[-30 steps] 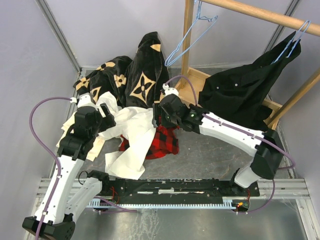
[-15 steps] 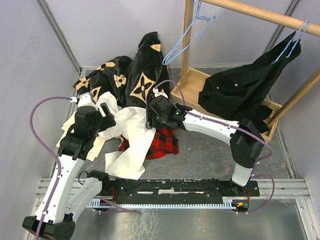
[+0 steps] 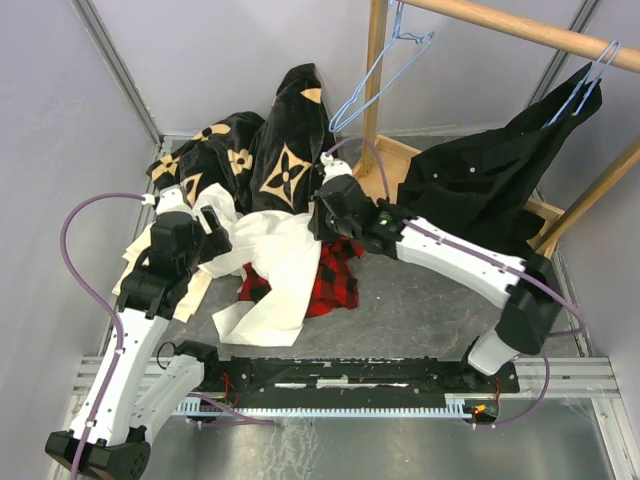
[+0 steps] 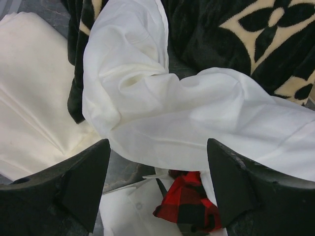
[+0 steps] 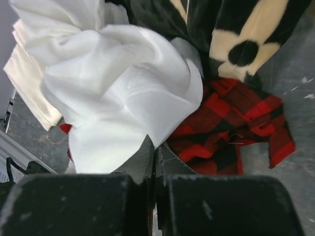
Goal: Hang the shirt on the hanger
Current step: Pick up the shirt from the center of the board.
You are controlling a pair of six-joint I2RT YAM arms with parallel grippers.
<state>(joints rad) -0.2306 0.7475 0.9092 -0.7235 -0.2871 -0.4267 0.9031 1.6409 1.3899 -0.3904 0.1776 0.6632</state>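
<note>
The white shirt (image 3: 280, 262) lies crumpled on the table between my two arms, partly over a red plaid shirt. My right gripper (image 3: 322, 222) is shut on the shirt's right edge; in the right wrist view the cloth (image 5: 118, 83) runs down into the closed fingertips of the gripper (image 5: 156, 145). My left gripper (image 3: 215, 225) stands open at the shirt's left end. Its view shows a stretched band of the shirt (image 4: 197, 123) crossing just beyond the wide-apart fingers of the gripper (image 4: 157, 145), not touching them. The light-blue hanger (image 3: 375, 75) hangs from the wooden rail at the back.
A black garment with tan flower marks (image 3: 285, 140) is heaped behind the shirt. The red plaid shirt (image 3: 338, 282) lies under its right side. A wooden rack post (image 3: 376, 110) stands at the back right, with a black garment (image 3: 480, 180) hung on a second hanger (image 3: 592, 72).
My right gripper reached left over the shirt, shut on its edge and drew back to the right, pulling the white cloth across the plaid shirt. The left arm stayed put.
</note>
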